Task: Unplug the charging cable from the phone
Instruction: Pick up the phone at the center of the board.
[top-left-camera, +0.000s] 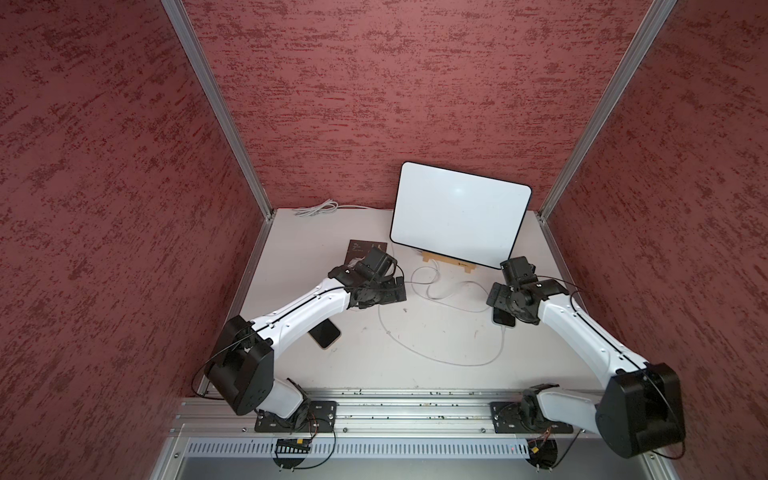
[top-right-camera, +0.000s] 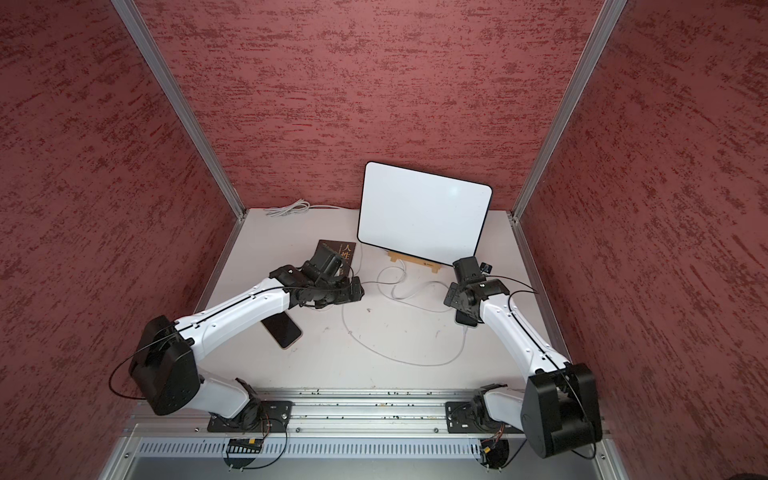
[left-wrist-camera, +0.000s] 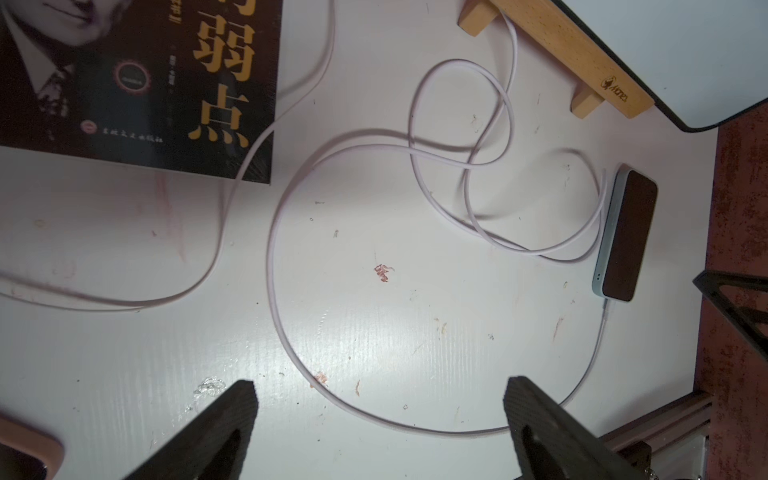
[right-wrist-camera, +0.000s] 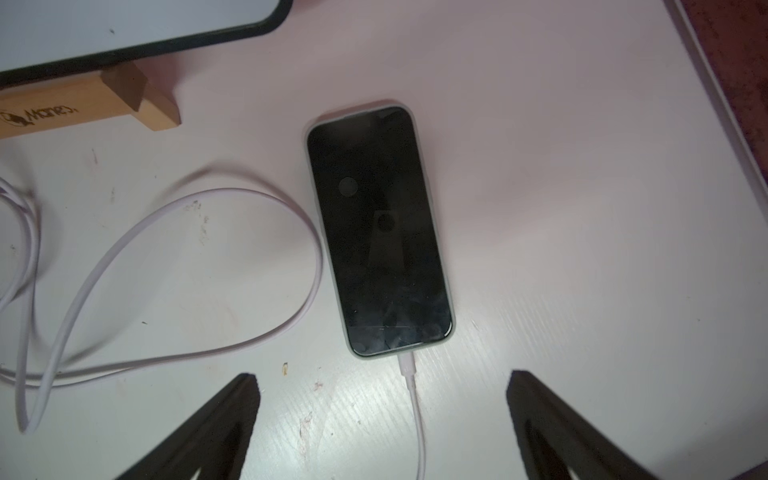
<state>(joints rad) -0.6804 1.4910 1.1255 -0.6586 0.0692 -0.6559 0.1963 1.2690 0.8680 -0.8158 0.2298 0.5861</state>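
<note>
A dark-screened phone (right-wrist-camera: 378, 228) in a pale case lies flat on the white table, mostly hidden under my right wrist in a top view (top-left-camera: 503, 320). A white charging cable (right-wrist-camera: 415, 411) is plugged into its near end by the connector (right-wrist-camera: 405, 363) and trails off in loose loops (top-left-camera: 440, 361). My right gripper (right-wrist-camera: 381, 374) hangs open high over the phone, one finger to each side and clear of it. The left gripper (left-wrist-camera: 379, 380) is open over a bare patch of table, above a curve of the cable (left-wrist-camera: 291, 332) and far from the phone (left-wrist-camera: 627, 237).
A second phone (top-left-camera: 326, 334) lies under my left forearm. A dark book (top-left-camera: 359, 249) sits behind the left gripper. A white board (top-left-camera: 461, 216) leans on a wooden stand (top-left-camera: 449, 264) at the back. Another coiled cable (top-left-camera: 318, 208) lies in the back left corner.
</note>
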